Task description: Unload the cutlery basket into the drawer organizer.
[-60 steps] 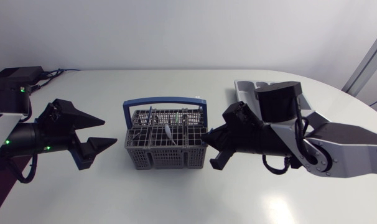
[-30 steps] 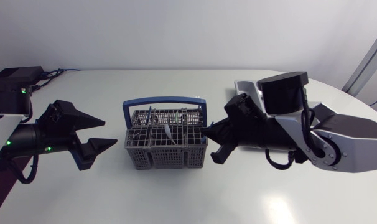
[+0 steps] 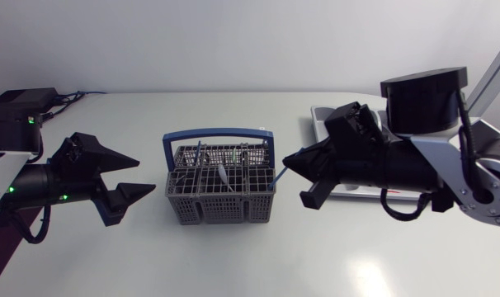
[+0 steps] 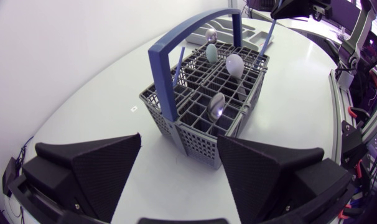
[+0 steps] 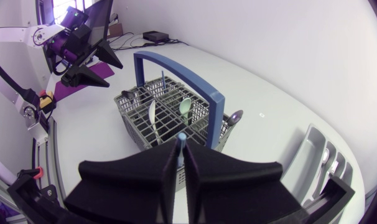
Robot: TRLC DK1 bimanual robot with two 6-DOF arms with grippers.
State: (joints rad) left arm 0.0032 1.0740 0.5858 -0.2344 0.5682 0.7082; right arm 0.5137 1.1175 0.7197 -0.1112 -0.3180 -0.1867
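Showing a grey lattice plastic cutlery basket point(image 3: 219, 198) with a blue arched handle point(image 3: 217, 132), standing upright near the middle of the white bench point(image 3: 233, 256) between the two arms. Carrying in its compartments, bowls upward, a white spoon point(image 4: 234, 63), a pale green spoon point(image 4: 211, 52) and a polished metal spoon point(image 4: 217, 104), plus a thin blue stick point(image 4: 178, 62) leaning beside the handle. Holding the left tool point(image 3: 147, 173) released, its two black wedge fingers point(image 4: 89, 168) spread wide, just beside the basket's left wall, pointing at it and touching nothing. Clenching the right tool point(image 5: 181, 155) on a slim light-blue utensil point(image 5: 181, 138), both fingers pressing it from two sides, with only its rounded upper end showing from the right wrist. Placing that tool point(image 3: 290, 162) just beside the basket's right rim in the overhead view, the utensil point(image 3: 277, 175) slanting down toward the rim; leaving unclear whether its lower end is clear of the basket. Showing a light grey compartmented plastic drawer organizer point(image 3: 323, 115) lying flat on the bench to the right of the basket, apart from it, partly hidden under the right arm point(image 3: 448, 165); appearing beside the right tool point(image 5: 325, 158) in the right wrist view.
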